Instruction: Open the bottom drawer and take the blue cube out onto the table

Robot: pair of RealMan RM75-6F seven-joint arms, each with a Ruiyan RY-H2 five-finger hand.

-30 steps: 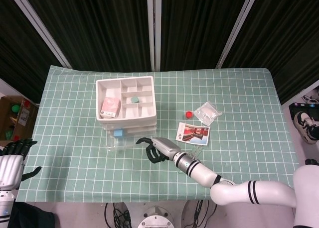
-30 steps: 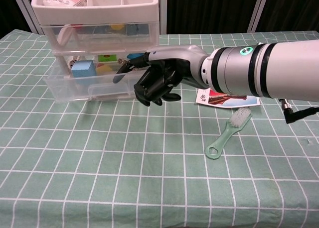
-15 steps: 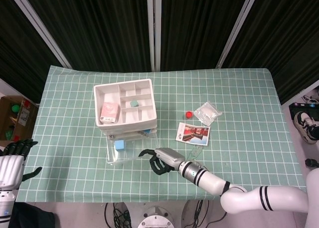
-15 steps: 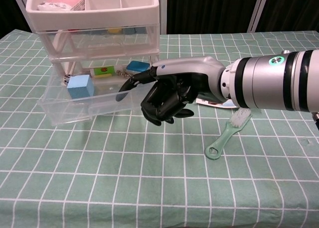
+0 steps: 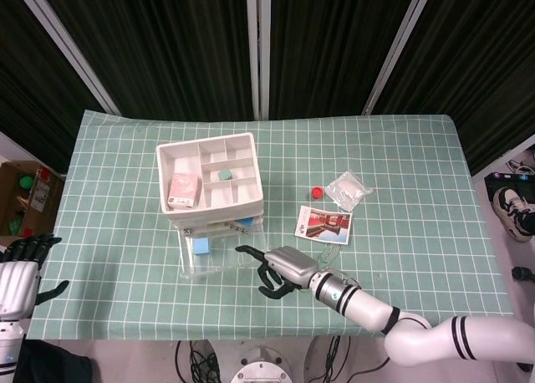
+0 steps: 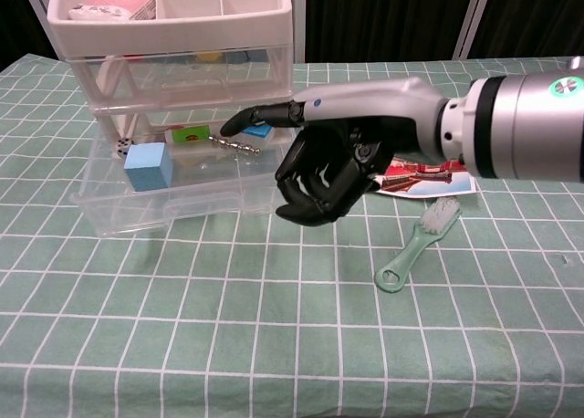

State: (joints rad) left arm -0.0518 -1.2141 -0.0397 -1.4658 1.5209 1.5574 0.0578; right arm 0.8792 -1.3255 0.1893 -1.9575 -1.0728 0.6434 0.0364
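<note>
Bottom drawer (image 6: 173, 194) is out, right hand (image 6: 324, 167) holds nothing, one finger out, rest curled. A clumsy reach could knock the blue cube (image 6: 148, 165) deeper.

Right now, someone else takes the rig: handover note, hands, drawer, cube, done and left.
Right hand: holds nothing, one finger pointing out over the bottom drawer's front right corner, the rest curled under.
Left hand: idle at the table's left edge, fingers apart, holding nothing.
Bottom drawer: pulled out in front of the drawer unit.
Blue cube: inside the open drawer, at its left end, untouched.
Done: drawer opened.
Left: reach into the drawer, take the cube and set it on the table. A green brush lies to the right, beside the hand.
</note>
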